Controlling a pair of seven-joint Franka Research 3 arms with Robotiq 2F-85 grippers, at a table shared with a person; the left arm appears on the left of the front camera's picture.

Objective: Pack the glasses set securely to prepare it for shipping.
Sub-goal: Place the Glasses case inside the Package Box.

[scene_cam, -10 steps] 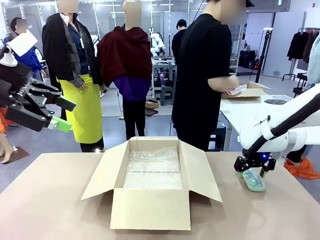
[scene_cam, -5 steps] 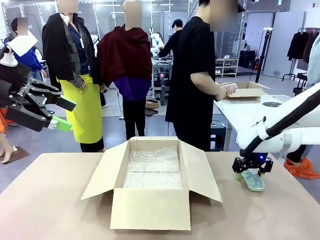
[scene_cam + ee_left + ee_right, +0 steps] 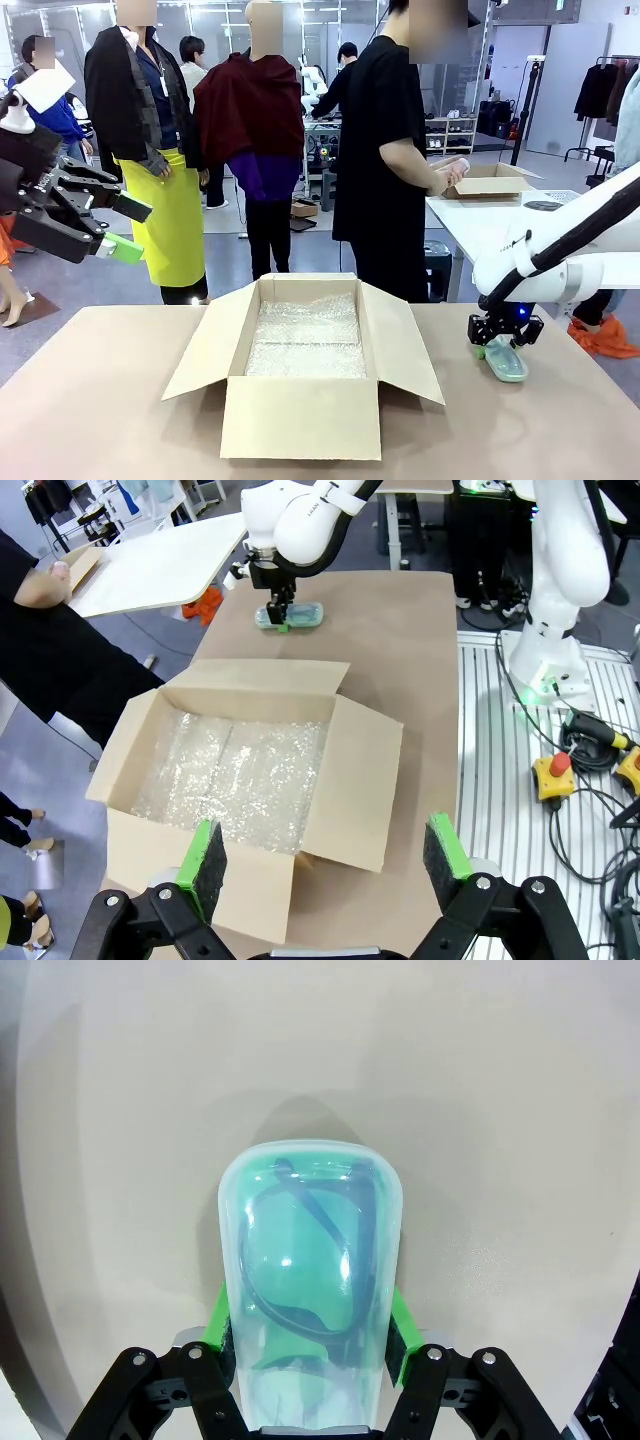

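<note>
Cardboard box (image 3: 300,415) sits mid-counter toward the far edge, all flaps open, with a bubble-wrap sheet (image 3: 305,345) lining the bottom. Counter (image 3: 120,420) is tan. Left claw (image 3: 128,228) hangs high beyond the counter's left edge, fingers wide apart and nothing between them. From its own wrist camera, the left claw (image 3: 325,858) looks across the box (image 3: 250,780) toward the right edge. Right claw (image 3: 497,345) is down at counter level near the right edge, closer to the far-right corner, clamped on the mint-green pack (image 3: 508,362). Pack lies flat. Its long axis runs roughly far-to-near, angled slightly toward the right edge. The claw has the far end, and the free end points at the near edge. The pack is touching the counter. In the right wrist view, the right claw (image 3: 308,1325) has its green pads on the two long sides of the pack (image 3: 310,1260), with dark frames visible through the lid. Past the far edge, a person (image 3: 385,150) in black stands side-on with hands at another table; what they're holding is too small to tell.
</note>
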